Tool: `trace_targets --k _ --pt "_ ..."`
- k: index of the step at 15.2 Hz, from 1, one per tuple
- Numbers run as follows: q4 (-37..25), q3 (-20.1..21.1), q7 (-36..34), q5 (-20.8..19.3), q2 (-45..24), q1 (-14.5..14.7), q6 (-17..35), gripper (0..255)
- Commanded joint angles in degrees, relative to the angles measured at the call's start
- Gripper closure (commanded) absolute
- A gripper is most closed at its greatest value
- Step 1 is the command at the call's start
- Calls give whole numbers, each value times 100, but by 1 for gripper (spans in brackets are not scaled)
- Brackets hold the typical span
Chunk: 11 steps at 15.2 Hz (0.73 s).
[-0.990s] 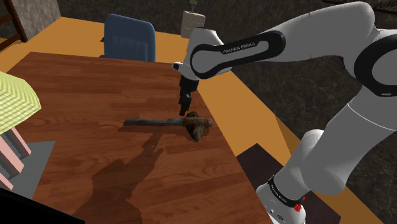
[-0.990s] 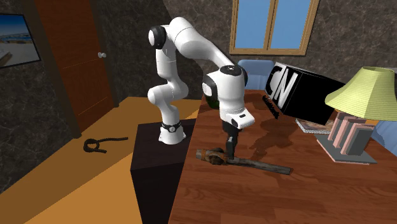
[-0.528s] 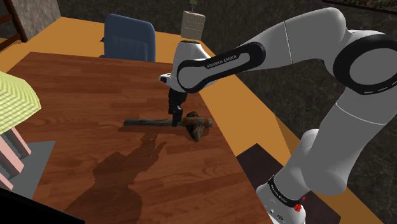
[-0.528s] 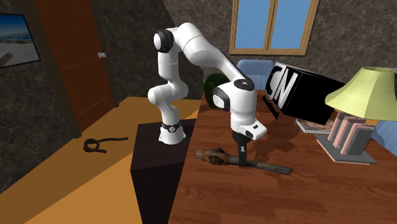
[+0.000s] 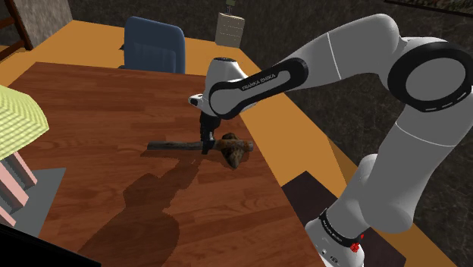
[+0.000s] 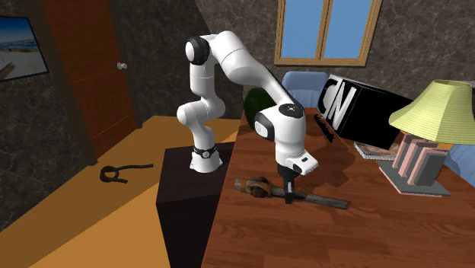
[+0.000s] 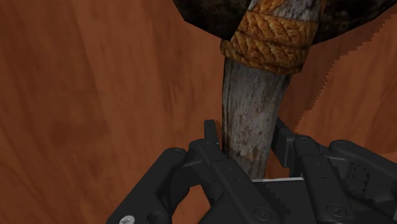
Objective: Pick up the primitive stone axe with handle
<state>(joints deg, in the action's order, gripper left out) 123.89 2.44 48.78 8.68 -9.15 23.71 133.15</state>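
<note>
Brown wooden desk [image 5: 91,106], with the white arm [image 5: 409,152] bent down over it. A stone axe [image 5: 176,143] lies flat on the desk, its dark head near the desk's edge at the shoulder view's right, lashed to the grey handle with orange cord [image 7: 273,38]. The black tool [image 7: 245,137] stands upright over the handle, just beside the head. It is clenched on the handle, with both fingers [image 7: 213,143] touching its sides.

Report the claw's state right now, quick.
Claw: closed on the stone axe, clasping its handle just below the rope binding; the axe lies on the table.
</note>
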Motion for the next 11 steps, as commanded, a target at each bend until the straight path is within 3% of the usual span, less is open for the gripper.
trace_targets --k 1,11 --pt "18 7 0 3 -16 6 -4 255" --pt "-64 0 -25 -17 111 1 -213 255"
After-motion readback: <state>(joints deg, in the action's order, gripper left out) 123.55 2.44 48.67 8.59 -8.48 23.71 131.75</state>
